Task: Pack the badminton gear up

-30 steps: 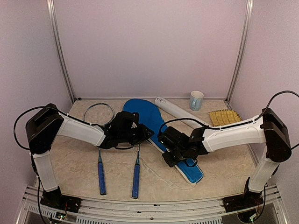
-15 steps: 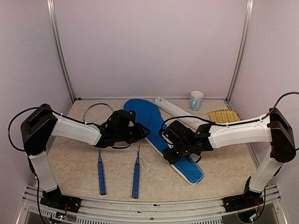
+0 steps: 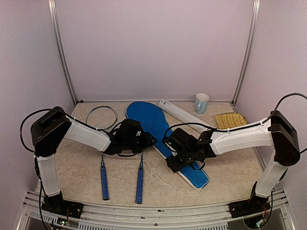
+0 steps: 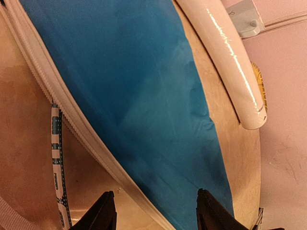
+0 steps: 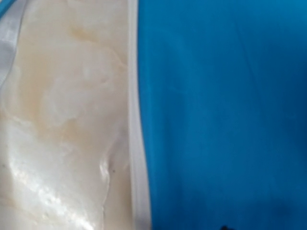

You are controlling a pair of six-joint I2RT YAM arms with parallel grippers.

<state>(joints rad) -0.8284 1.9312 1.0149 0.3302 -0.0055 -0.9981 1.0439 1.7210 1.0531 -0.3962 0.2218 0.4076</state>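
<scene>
Two rackets [image 3: 139, 179] lie nearest, at 7 o'clock on the surface [image 3: 230, 167]; past them the blue cover [image 3: 152, 119] runs from 5 to 11 o'clock, with the left tool [image 4: 156, 213], jaws apart and empty, astride its left edge, the right tool [image 3: 171, 144], opening unseen, over its middle, and the white tube [image 3: 182, 114] at 1 o'clock.

We see the blue racket cover [image 3: 146, 115] lying flat, slanting from back centre to front right, the long white tube [image 3: 180, 112] just beside it, and the left racket [image 3: 103, 182] and right racket [image 3: 139, 182] lying parallel, blue handles nearest us.
</scene>
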